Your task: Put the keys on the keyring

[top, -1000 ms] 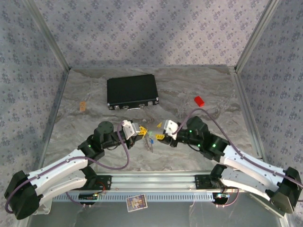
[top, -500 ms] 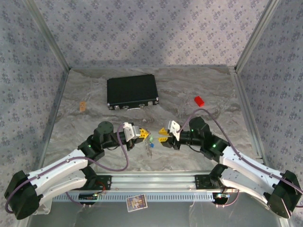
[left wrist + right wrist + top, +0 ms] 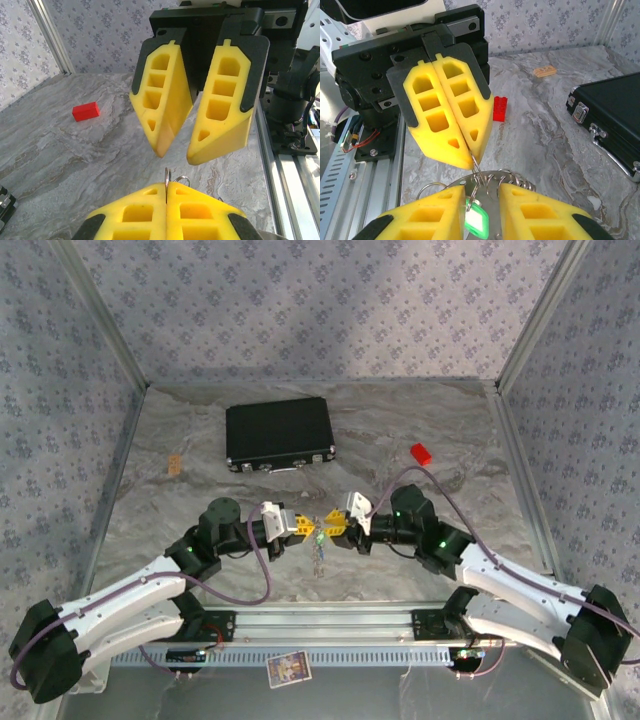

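Left end effector [image 3: 471, 154] clenched on keyring [image 3: 490, 176], right end effector [image 3: 179, 155] parted around green key [image 3: 476, 220], black case [image 3: 278, 432] closed

Right gripper [image 3: 336, 530] moved left, closing gap to left gripper [image 3: 303, 526]; tips were well apart, now almost nose to nose; right arm [image 3: 500, 575] swung left with it, elbow now nearer centre; right jaws narrowed, still apart; now straddling dangling keyring [image 3: 487, 177] and pale green key [image 3: 476, 220], which earlier hung in open space between both grippers; left gripper crept slightly right and toward near edge; green key head, dull before in top view, now bright spot between yellow tips
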Robot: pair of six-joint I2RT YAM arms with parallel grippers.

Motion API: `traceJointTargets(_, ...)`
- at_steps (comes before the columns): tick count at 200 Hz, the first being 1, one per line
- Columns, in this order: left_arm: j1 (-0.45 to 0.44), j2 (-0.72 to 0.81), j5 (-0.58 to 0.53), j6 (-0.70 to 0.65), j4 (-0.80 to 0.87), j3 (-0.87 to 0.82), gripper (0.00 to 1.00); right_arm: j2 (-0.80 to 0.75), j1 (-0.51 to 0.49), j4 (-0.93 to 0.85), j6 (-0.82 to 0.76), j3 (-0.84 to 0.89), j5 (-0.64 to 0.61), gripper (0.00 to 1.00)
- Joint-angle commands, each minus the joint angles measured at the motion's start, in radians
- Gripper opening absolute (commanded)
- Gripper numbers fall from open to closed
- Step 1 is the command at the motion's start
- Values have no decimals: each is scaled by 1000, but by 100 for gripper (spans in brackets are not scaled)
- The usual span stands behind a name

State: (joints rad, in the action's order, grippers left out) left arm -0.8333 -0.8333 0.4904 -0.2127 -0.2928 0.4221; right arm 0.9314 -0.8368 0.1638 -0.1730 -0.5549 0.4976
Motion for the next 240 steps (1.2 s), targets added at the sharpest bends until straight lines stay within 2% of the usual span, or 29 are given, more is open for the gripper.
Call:
traceJointTargets(1, -9, -1, 39, -16, -67, 7, 0, 15, -9, 17, -7, -41, 11, 24)
traceJointTargets(53, -12, -5, 53, -18, -66, 9, 0, 36, -18, 15, -19, -53, -3, 19)
traceJointTargets(159, -19, -7, 58, -21, -72, 11, 0, 89, -31, -36, -62, -90, 24, 16)
traceJointTargets(174, -19, -7, 56, -21, -77, 8, 0, 96, -31, -39, -65, -94, 28, 12)
traceJointTargets(192, -21, -6, 55, -21, -77, 7, 0, 101, -30, -46, -70, -97, 32, 0)
traceJointTargets(223, -21, 9, 38, -30, -39, 11, 0, 90, -28, -100, -98, -125, 28, 0)
traceJointTargets(228, -20, 11, 25, -35, -20, 13, 3, 87, -28, -115, -107, -132, 27, 0)
traceJointTargets(240, -21, 18, -2, -53, 38, 26, 19, 84, -29, -157, -134, -153, 18, 0)
